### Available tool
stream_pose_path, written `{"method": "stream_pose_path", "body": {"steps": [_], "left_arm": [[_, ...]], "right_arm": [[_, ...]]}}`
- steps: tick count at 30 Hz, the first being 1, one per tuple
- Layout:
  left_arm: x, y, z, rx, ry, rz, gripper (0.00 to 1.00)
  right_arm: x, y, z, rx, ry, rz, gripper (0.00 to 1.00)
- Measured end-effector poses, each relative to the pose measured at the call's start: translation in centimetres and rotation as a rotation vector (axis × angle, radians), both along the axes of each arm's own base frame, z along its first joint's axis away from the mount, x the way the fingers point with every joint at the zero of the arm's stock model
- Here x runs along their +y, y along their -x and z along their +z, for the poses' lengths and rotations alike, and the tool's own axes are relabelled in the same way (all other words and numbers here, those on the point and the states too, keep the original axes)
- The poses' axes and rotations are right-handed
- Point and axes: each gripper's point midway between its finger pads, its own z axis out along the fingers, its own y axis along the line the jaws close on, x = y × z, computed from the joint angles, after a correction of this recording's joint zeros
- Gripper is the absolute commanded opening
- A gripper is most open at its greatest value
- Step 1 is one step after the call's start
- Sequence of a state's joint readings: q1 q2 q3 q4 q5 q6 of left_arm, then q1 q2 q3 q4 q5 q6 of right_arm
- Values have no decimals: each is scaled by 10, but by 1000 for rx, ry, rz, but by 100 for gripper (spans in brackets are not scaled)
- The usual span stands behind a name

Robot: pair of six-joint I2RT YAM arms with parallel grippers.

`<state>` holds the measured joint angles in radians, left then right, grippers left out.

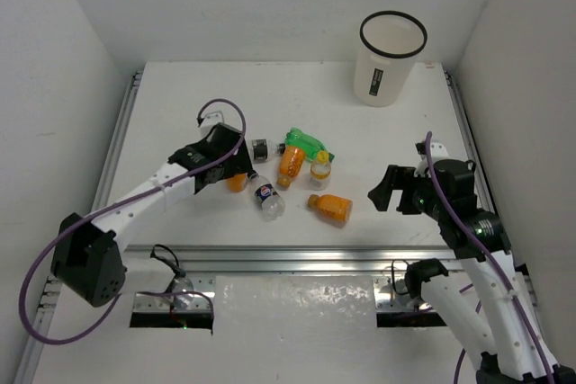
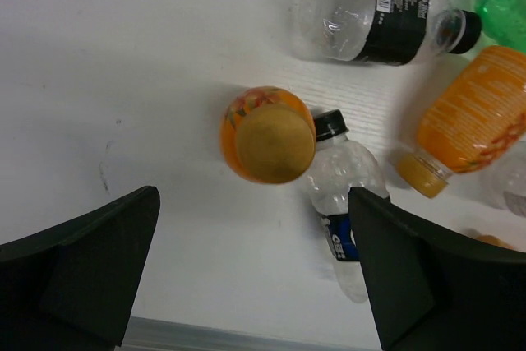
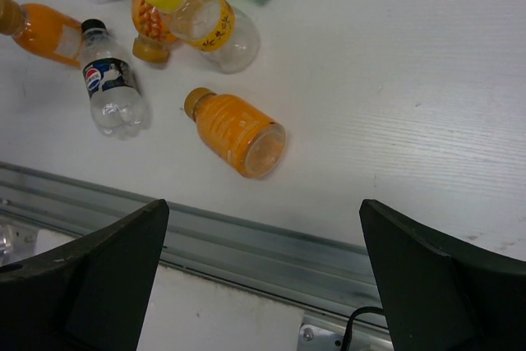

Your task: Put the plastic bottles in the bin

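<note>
**Left gripper** (image 2: 253, 203): the jaws are spread wide with nothing between them. It hangs low over the near-left edge of the bottle cluster. Just ahead of its fingers lies an orange bottle (image 2: 267, 135), seen end-on. This one touches a clear bottle with a blue label (image 2: 345, 195) to its right. Beyond those are a clear bottle with a black label (image 2: 370, 14), a second orange bottle (image 2: 468, 117) and, at far right, a green bottle (image 2: 505, 2).

**Right gripper** (image 3: 263, 207): it is likewise spread and carries nothing, held over the near table edge, apart from the cluster. Nearest to it a third orange bottle (image 3: 237, 133) lies alone. Farther off to its left, a clear bottle with a yellow cap (image 3: 201, 18) rests against the others.

**Bin** (image 1: 385, 78): it stands upright at the far side of the table, well beyond the right gripper and apart from every bottle. The visible part of its inside holds no bottle.

**Finding:** seven bottles are counted, all on the table, and none is gripped or binned. The task appears to be at its very start, with the first pickup pending. The orange bottle ahead of the left gripper is the likely candidate. All seven transfers are left to do.
</note>
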<state>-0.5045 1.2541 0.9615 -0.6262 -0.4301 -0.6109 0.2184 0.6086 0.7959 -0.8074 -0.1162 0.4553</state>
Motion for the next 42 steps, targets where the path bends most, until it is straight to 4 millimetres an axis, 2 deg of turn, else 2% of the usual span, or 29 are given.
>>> {"method": "stream_pose_path", "body": {"steps": [6,8,9,10,11,12,15,17,19,22,27,31,36,39,42], "left_arm": [[-3,-15,-34,73,-54,22,91],[-4,-18,-44,91,-63,29,82],[-4,-20,-48,99,-66,33,73],[-4,-20,-52,109,-68,37,72],[-3,-21,-56,116,-72,42,66],[-2,-22,-58,120,-72,49,44],[5,-27,-59,112,-65,87,8],[12,-27,-58,111,-75,111,2],[18,-24,-54,108,-84,127,0],[23,-15,-33,75,-79,131,0],[7,10,41,-102,60,34,0],[-12,38,91,-198,217,-136,0],[-55,64,130,-213,384,-408,0],[-83,76,138,-189,475,-563,0],[-104,86,145,-172,552,-689,0]], "right_arm": [[8,-3,-22,47,-18,33,99],[11,-3,-29,67,-25,45,99],[13,-3,-32,76,-29,52,99],[14,-3,-33,82,-32,57,99],[15,-3,-35,87,-35,62,99],[16,-3,-35,90,-38,67,99],[19,-5,-33,79,-50,81,99],[21,-6,-32,78,-57,89,99],[24,-7,-31,77,-67,102,99],[36,-7,-28,79,-108,158,99],[72,-16,-8,17,-203,335,99],[113,-26,32,-125,-197,541,99],[165,-31,106,-472,-162,834,99],[186,-34,127,-585,-144,965,99],[206,-37,123,-613,-127,1078,99]]}}
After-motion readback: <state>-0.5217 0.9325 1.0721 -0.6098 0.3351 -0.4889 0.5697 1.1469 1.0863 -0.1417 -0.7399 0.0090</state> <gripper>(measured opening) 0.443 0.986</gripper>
